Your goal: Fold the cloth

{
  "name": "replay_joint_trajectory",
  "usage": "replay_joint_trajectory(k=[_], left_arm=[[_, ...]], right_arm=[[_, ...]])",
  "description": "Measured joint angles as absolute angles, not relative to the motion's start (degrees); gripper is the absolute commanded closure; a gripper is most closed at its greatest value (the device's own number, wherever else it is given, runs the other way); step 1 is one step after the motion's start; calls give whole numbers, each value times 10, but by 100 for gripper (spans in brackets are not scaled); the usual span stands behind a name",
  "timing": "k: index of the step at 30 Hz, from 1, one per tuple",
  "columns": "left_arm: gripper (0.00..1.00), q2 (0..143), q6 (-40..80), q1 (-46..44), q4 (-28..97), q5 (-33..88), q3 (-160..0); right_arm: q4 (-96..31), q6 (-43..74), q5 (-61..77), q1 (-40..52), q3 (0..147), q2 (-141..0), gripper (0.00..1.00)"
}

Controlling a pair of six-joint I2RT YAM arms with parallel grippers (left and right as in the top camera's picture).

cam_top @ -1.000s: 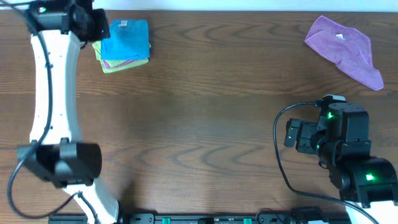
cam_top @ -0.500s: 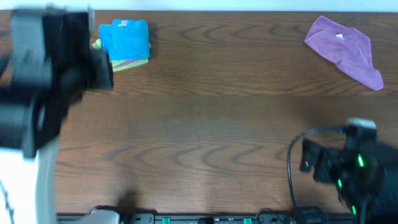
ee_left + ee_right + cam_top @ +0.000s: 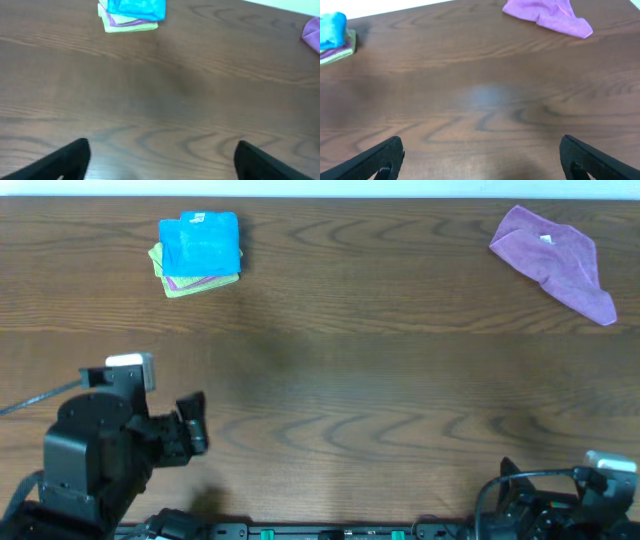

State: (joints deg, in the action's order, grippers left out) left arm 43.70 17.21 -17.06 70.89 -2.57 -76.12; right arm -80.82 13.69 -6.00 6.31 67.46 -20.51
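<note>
One fixed camera looks straight down from high above and takes in the whole dark brown wooden table. My left wrist camera sits well above the table behind my left pincer and faces forward and down at the tabletop, with the stack of folded cloths with a blue one on top far ahead. My right wrist camera looks likewise past my right pincer, with the crumpled purple cloth far ahead. All three views share the stack and the purple cloth.
</note>
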Motion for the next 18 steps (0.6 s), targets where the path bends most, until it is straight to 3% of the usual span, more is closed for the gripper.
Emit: replay_joint_trajectory(k=[18], left_arm=[[5, 446, 180, -171, 734, -26, -739]], right_arm=[[-808, 137, -60, 63, 675, -205, 1]])
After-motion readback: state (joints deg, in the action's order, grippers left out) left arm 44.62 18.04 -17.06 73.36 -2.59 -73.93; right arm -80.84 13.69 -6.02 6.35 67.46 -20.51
